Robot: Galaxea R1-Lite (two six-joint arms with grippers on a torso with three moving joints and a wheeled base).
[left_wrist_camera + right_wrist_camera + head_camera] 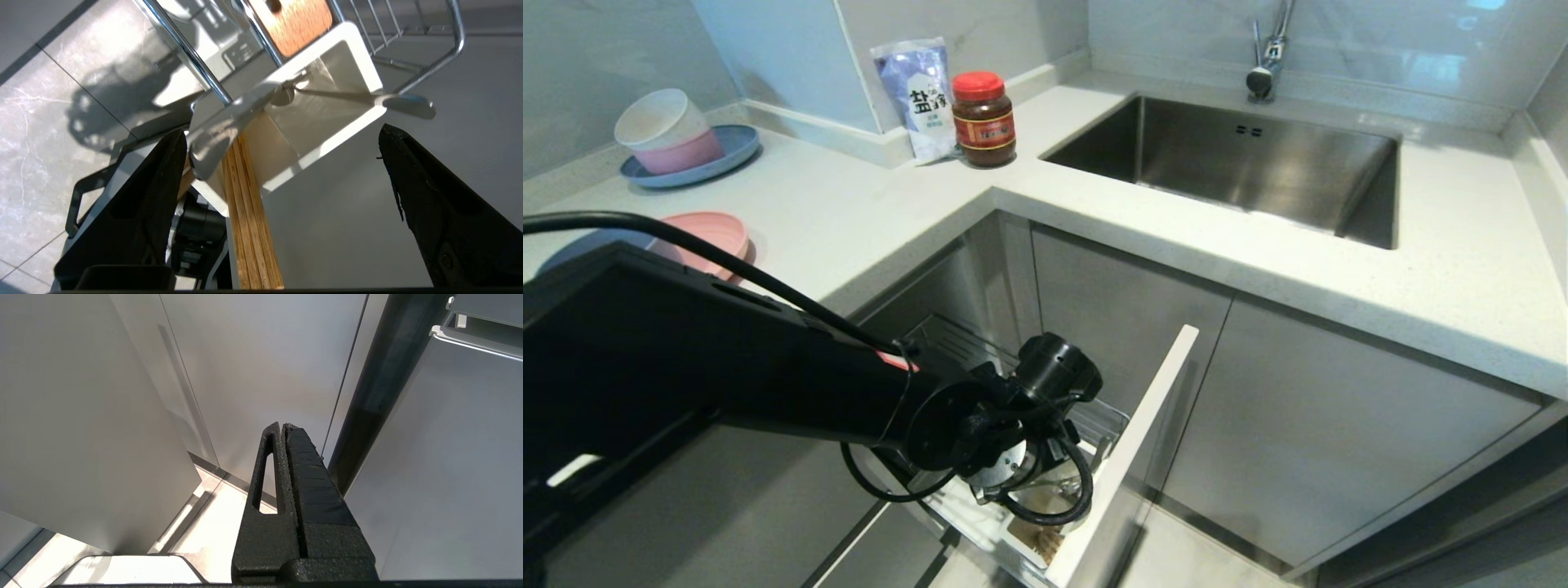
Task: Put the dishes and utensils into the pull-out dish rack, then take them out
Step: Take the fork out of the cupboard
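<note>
Glossy white plastic cutlery box (pixel 327 134), wooden chopsticks (pixel 249 228), shiny metal cutlery (pixel 229 126).

Even overhead light; glare on the pale tiled floor (pixel 36 134), soft arm shadow there; near steel cutlery (pixel 220 134) blurred.

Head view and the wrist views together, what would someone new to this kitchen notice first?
First, the black left arm reaching down into the pull-out dish rack below the counter, its left end effector open over the white cutlery box. There the wooden chopsticks and silver cutlery stand. Up on the counter, the pink plate sits at the left, and the red-lidded jar sits left of the sink.
</note>
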